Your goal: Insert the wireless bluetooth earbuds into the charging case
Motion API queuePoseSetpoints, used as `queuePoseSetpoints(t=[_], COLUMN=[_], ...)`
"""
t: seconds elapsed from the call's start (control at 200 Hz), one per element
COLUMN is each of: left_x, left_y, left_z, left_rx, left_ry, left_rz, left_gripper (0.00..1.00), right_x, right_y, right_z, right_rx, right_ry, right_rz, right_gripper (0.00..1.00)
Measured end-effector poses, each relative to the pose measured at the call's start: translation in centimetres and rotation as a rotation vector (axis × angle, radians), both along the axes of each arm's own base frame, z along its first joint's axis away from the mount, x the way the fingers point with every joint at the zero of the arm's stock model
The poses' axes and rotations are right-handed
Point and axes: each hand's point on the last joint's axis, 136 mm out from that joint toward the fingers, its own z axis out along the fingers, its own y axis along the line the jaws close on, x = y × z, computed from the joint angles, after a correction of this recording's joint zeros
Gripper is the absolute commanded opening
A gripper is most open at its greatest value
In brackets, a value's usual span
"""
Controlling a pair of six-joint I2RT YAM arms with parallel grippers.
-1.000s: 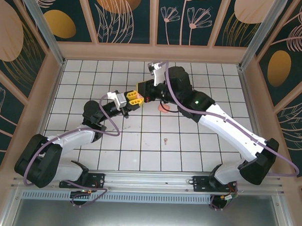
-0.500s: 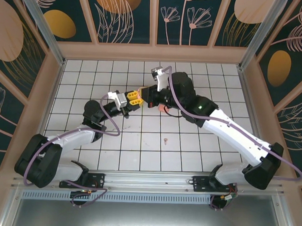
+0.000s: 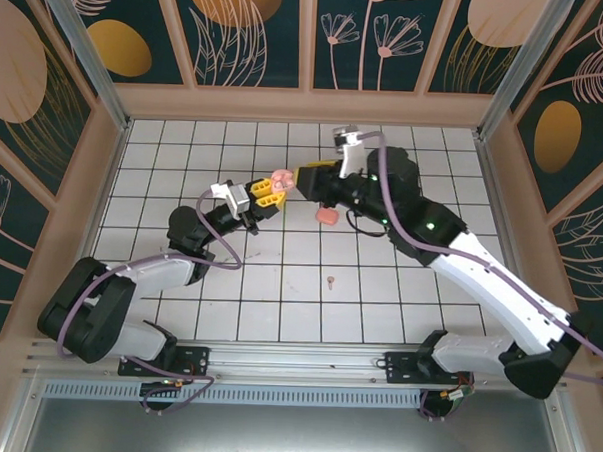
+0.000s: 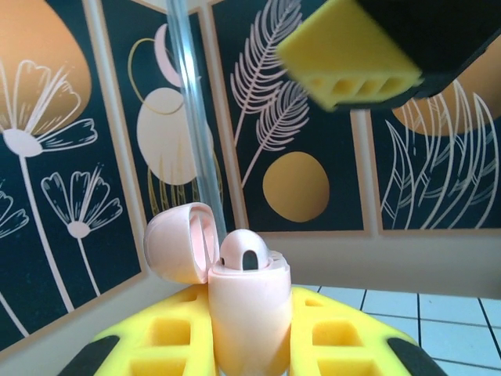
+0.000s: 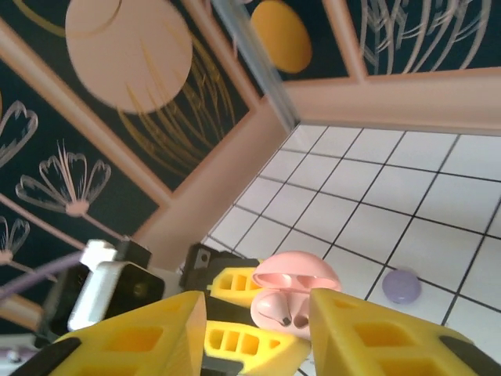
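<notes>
My left gripper (image 3: 268, 191) is shut on a pale pink charging case (image 3: 280, 179), held upright above the tiles with its lid (image 4: 176, 243) flipped open. One pale pink earbud (image 4: 244, 254) sits in the case (image 4: 249, 313), its rounded head poking out of the top. In the right wrist view the same case (image 5: 293, 301) shows that earbud (image 5: 274, 310) seated inside. My right gripper (image 3: 306, 177) hangs just right of the case, open, with nothing between its yellow fingers (image 5: 376, 337). A tiny coral-pink earbud (image 3: 331, 281) lies on the tiles nearer the arm bases.
A coral-pink puck-like case (image 3: 329, 216) lies on the tiles under the right arm. A lilac rounded thing (image 5: 401, 286) rests on the floor beyond the grippers. Patterned walls (image 3: 309, 46) ring the tiled floor (image 3: 399, 290).
My right gripper has opened and pulled back to the right, away from the left gripper. The pale pink case with its open lid now shows. The left arm has barely moved.
</notes>
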Motion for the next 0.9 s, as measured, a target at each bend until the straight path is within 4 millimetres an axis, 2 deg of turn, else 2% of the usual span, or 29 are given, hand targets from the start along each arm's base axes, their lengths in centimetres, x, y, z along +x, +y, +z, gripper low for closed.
queuePoseSetpoints(t=[0.09,0.15,0.185,0.255,0.305,0.405,0.5,0.576,0.711,0.901], left_x=[0.3,0.4,0.5,0.5,0.5,0.6,0.6,0.4,0.0,-0.4], left_y=[0.3,0.5,0.7,1.1,1.3,1.6,1.9,2.0,2.3,2.6], left_z=[-0.3,-0.1,0.1,0.4,0.6,0.5,0.2,0.1,0.6,1.2], left_rx=[-0.030,-0.056,-0.071,-0.097,-0.112,-0.131,-0.140,-0.143,-0.154,-0.167], left_ry=[0.020,0.022,0.024,0.027,0.030,0.047,0.066,0.072,0.064,0.047], left_rz=[0.015,0.024,0.031,0.045,0.052,0.064,0.072,0.074,0.075,0.076], left_gripper=[0.00,0.00,0.00,0.00,0.00,0.00,0.00,0.00,0.00,0.00], right_x=[0.4,0.9,1.2,1.5,1.5,0.4,-1.0,-1.6,-2.2,-3.0], right_y=[-2.1,-3.1,-3.6,-4.2,-4.7,-6.1,-7.2,-7.2,-6.9,-6.5], right_z=[-0.4,-2.4,-4.4,-9.8,-14.4,-22.9,-28.1,-30.2,-32.8,-34.9], right_rx=[-0.004,-0.032,-0.063,-0.158,-0.241,-0.422,-0.557,-0.617,-0.694,-0.761], right_ry=[0.039,0.098,0.143,0.261,0.360,0.535,0.638,0.676,0.709,0.733], right_rz=[-0.088,-0.150,-0.184,-0.242,-0.281,-0.342,-0.375,-0.383,-0.386,-0.375], right_gripper=[0.48,0.50,0.51,0.53,0.54,0.54,0.54,0.54,0.52,0.48])
